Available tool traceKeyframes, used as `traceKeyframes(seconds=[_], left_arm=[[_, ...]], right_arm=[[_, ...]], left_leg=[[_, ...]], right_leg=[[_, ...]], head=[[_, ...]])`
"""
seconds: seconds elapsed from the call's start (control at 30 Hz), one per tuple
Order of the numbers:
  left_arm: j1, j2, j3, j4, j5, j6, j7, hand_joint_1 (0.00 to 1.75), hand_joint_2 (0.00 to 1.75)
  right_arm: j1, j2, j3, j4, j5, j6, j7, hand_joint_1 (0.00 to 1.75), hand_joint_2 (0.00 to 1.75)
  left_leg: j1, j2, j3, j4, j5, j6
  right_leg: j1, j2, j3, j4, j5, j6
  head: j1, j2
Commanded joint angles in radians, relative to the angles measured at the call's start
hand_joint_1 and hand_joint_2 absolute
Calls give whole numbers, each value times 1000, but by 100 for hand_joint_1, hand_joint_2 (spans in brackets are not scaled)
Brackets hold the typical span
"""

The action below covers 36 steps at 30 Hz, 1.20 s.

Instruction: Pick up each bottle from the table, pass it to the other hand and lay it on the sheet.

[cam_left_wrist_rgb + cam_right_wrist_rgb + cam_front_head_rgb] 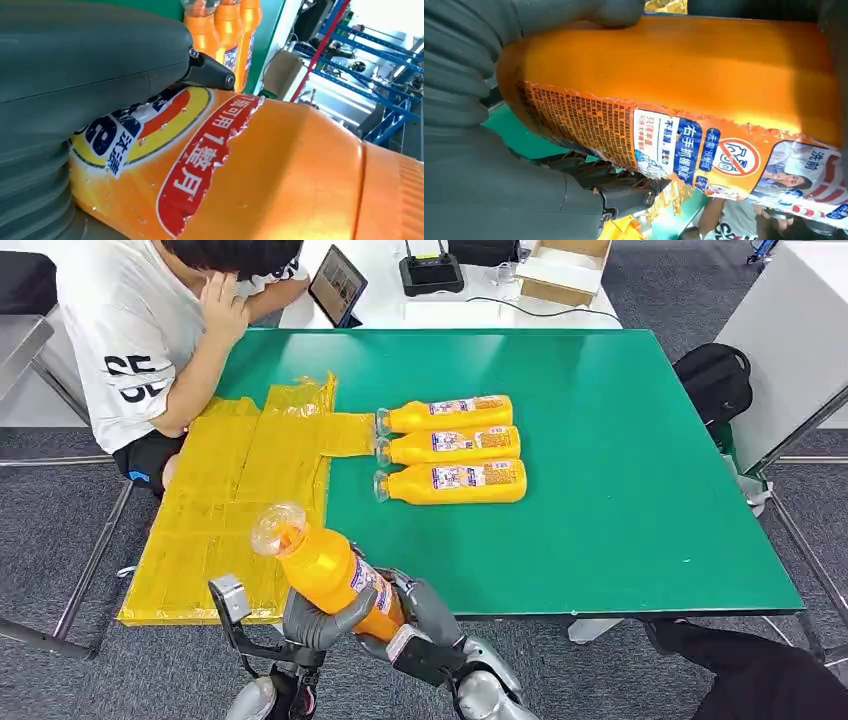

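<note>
Looks like a robotics lab or test room rather than a home. Grey carpet floor [60,540] underfoot, with a green-topped work table [620,490] on bare metal legs set up as a test bench. Behind it, a white desk [400,305] carrying a propped tablet [336,285], a black controller with antennas [431,270], a trailing cable and an open cardboard box [565,265]. Black backpack [715,380] dumped on the floor beside the table. Seated at the table's far left corner, a person in a white printed T-shirt [125,340]. Seen from the left wrist, blue metal storage racking [370,75] along a bright wall, stacked with equipment.
</note>
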Motion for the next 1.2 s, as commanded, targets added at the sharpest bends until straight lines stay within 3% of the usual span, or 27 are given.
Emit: traceKeyframes(seconds=[0.03, 0.07, 0.1, 0.13, 0.17, 0.37, 0.6, 0.73, 0.83, 0.97, 1.03, 1.13, 1.2], left_arm=[[-79, 12, -48, 52, -28, -2, -11, 175, 175], [-77, 11, -44, 49, -32, 4, -14, 175, 175], [-75, 11, -37, 40, -46, 21, -22, 175, 175], [-77, 13, -29, 33, -64, 41, -29, 175, 175], [-81, 13, -20, 26, -86, 62, -37, 175, 175], [-178, 31, 82, 15, -210, 220, -92, 175, 175], [-230, 40, 133, 22, -257, 286, -109, 175, 175], [-289, 60, 170, 52, -383, 430, -143, 175, 175], [-361, 97, 201, 145, -620, 633, -166, 175, 175], [-497, 149, 217, 370, -923, 793, -116, 175, 175], [-538, 161, 216, 445, -1000, 850, -112, 175, 175], [-646, 211, 179, 633, -1271, 916, 12, 175, 175], [-699, 220, 179, 735, -1311, 903, 26, 175, 175]], right_arm=[[20, -7, 75, 59, 8, 36, -1, 175, 175], [23, -2, 64, 54, 3, 23, 2, 16, 175], [28, 2, 53, 37, 0, 5, 8, 0, 175], [33, 1, 43, 10, -8, -2, 10, 0, 175], [39, 0, 27, -21, -20, -10, 11, 0, 0], [73, -12, -50, -268, -176, 74, 15, 0, 0], [68, -15, -57, -309, -194, 81, 21, 0, 0], [53, -6, -66, -316, -212, 57, 2, 0, 0], [44, 11, -70, -346, -217, -3, -22, 0, 0], [31, 13, -37, -386, -229, -48, -38, 0, 0], [28, 12, -28, -387, -228, -56, -42, 0, 0], [19, 5, -2, -398, -232, -59, -60, 0, 0], [14, 4, 6, -402, -235, -60, -64, 0, 0]], left_leg=[[1, -2, 5, -1, -1, 1], [0, -2, 5, -1, -1, 1], [1, -2, 3, -1, -1, 1], [1, -3, 5, -1, -1, 1], [1, -2, 3, -1, -1, 1], [0, -2, 0, 1, 0, 1], [0, -1, 2, 0, 0, 1], [0, 1, 3, -1, 0, 1], [0, -1, 4, -1, 0, 1], [0, -1, 3, -1, 1, 1], [1, 0, 4, -1, 1, 1], [1, -1, 3, -1, 2, 0], [1, -1, 4, -1, 2, 0]], right_leg=[[2, -4, 6, -1, -2, -3], [1, -4, 6, -1, -2, -3], [1, -3, 4, -1, -1, -2], [2, -4, 6, -1, -2, -3], [1, -3, 4, -1, -2, -3], [1, -3, 1, 1, -1, -3], [1, -2, 2, 0, 0, -3], [1, 0, 4, 0, 0, -2], [1, -2, 5, 0, -1, -4], [0, -1, 3, 1, 0, -3], [1, -1, 4, 0, 1, -4], [1, -1, 4, 1, 1, -3], [1, -2, 5, 1, 0, -3]], head=[[0, 0], [0, 0], [0, 0], [0, 0], [0, 0], [0, 0], [0, 0], [0, 0], [0, 0], [0, 0], [0, 0], [0, 0], [1, 0]])
